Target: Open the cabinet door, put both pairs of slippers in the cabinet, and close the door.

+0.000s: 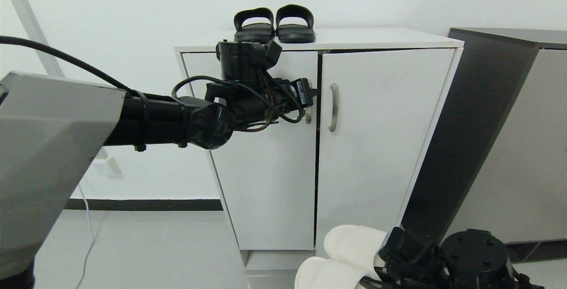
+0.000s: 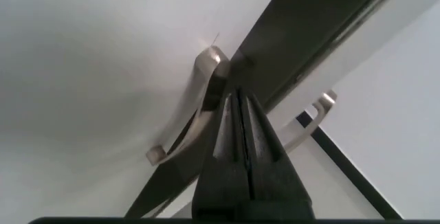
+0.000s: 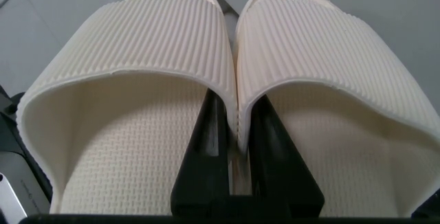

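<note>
There are two pairs of slippers, four in all, and one white cabinet (image 1: 376,36) with two doors, each bearing one curved metal handle. The black slippers (image 1: 274,25) sit side by side on the cabinet top, lengthwise front to back, with heels toward the robot and smooth arched straps. The white slippers (image 3: 137,80) have ribbed straps and textured insoles. They are low in front of the cabinet's foot, with toes pointing away from the right gripper (image 3: 235,114), which pinches their two inner strap walls together. The left gripper (image 2: 237,90) has its fingers pressed together, tips at the gap between the two doors.
</note>
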You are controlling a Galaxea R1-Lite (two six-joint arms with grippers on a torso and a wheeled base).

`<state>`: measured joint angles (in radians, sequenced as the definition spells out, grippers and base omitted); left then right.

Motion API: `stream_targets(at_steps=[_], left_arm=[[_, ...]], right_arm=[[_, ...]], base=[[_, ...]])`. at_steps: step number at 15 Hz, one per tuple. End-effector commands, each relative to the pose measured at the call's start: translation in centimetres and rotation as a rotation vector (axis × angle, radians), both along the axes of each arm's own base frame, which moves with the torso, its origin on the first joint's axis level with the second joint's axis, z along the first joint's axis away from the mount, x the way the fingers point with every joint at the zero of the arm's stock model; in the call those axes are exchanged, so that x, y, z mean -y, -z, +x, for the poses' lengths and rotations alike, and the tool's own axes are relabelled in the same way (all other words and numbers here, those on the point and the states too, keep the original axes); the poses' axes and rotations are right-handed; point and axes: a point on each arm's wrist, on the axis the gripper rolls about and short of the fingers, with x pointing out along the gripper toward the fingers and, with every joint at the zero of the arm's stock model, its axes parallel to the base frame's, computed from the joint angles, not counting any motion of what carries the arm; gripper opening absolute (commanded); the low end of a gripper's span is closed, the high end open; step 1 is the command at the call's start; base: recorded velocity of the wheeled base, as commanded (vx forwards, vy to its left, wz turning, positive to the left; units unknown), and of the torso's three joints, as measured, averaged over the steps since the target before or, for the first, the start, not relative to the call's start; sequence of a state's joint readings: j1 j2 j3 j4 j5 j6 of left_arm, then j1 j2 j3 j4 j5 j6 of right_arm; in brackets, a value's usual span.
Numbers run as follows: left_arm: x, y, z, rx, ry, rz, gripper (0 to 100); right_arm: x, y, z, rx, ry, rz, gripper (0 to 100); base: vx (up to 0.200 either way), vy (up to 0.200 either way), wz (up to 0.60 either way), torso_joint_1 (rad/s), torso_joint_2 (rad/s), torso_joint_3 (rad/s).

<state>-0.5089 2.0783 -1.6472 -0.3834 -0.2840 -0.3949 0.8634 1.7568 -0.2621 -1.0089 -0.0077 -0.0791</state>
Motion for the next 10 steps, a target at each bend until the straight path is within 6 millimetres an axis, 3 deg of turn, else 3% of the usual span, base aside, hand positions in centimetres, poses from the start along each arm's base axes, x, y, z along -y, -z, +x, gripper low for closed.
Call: stream_targets(at_steps=[1,6,10], left_arm=[[0.4,0.2,0.7,0.000,-0.011,-0.002,0],[1.2,0.7,1.1,-0.015,0.002,0.006,0],[2.4,0.6,-0.3,-0.021,0.038,0.011,0]], right_arm=[[0.0,0.0,0.0,0.000,-0.001,-0.001,0],[0.0,0.0,0.0,-0.001,-0.005,0.000,0],[0.0,0.2,-0.5,-0.023,-0.056,0.010,0]], base=[[0.000,0.000,0.00,0.000,0.00,0.000],[0.000,0.000,0.00,0.000,0.00,0.000],[0.000,0.000,0.00,0.000,0.00,0.000]])
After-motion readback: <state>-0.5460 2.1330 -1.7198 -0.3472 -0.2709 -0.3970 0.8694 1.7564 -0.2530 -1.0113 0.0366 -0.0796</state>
